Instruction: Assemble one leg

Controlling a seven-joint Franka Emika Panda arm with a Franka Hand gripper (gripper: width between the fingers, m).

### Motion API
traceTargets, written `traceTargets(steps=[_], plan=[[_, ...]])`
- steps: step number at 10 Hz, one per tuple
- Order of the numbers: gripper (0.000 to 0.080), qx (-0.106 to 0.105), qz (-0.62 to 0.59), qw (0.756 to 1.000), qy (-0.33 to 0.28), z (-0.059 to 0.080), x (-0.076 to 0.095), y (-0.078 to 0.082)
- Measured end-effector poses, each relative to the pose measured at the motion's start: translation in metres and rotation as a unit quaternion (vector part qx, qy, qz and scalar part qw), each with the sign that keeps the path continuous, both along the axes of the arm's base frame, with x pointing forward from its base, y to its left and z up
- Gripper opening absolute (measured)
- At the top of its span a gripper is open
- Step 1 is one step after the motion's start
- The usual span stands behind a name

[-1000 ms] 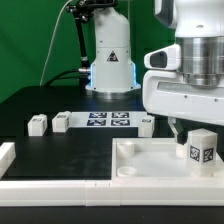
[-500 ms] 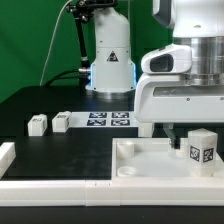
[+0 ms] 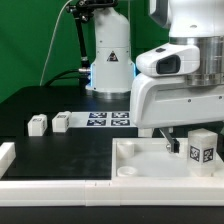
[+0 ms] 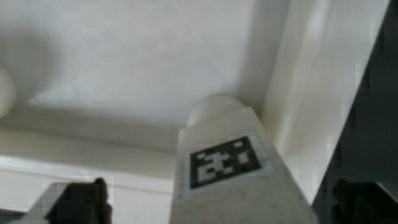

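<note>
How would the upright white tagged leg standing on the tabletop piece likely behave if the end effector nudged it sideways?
The leg looks rigid, hard plastic, so it probably won't flex. Standing upright on a narrow base, it may tip. It seems light and smooth, so it might slide on the white top.

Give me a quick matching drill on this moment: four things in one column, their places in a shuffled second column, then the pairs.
Things:
1. leg with the tag
2. two loose legs
3. marker board
4. gripper

Places:
A. flat on the black table, mid-scene
B. standing upright on the white top
C. on the table at the exterior view's left
D. low over the white top, beside the standing leg

Pairs: 1-B, 2-C, 3-A, 4-D
</note>
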State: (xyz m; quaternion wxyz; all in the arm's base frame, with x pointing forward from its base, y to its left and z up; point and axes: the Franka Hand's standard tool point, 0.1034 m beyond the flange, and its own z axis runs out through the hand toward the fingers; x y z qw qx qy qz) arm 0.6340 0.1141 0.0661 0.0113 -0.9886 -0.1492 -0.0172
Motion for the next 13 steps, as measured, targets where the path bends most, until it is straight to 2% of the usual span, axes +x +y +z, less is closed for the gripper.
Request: traceTargets(steps=[1, 2, 5, 8, 11, 13], plan=[[0.0407, 0.000, -0.001, 1.000, 0.000, 0.0000, 0.0000, 0.0000], [0.0288, 0.000, -0.001, 1.000, 0.000, 0.0000, 0.0000, 0.0002], [0.0289, 0.001, -0.026, 1.000, 0.001, 0.0000, -0.0001, 0.0003], [0.0289, 0.005, -0.130, 0.991, 0.004, -0.0003, -0.0006, 0.0013], [0.0290, 0.010, -0.296, 0.955, 0.009, -0.0003, -0.0010, 0.0031], [0.0290, 0.016, -0.391, 0.920, 0.010, -0.0003, -0.0010, 0.0054]])
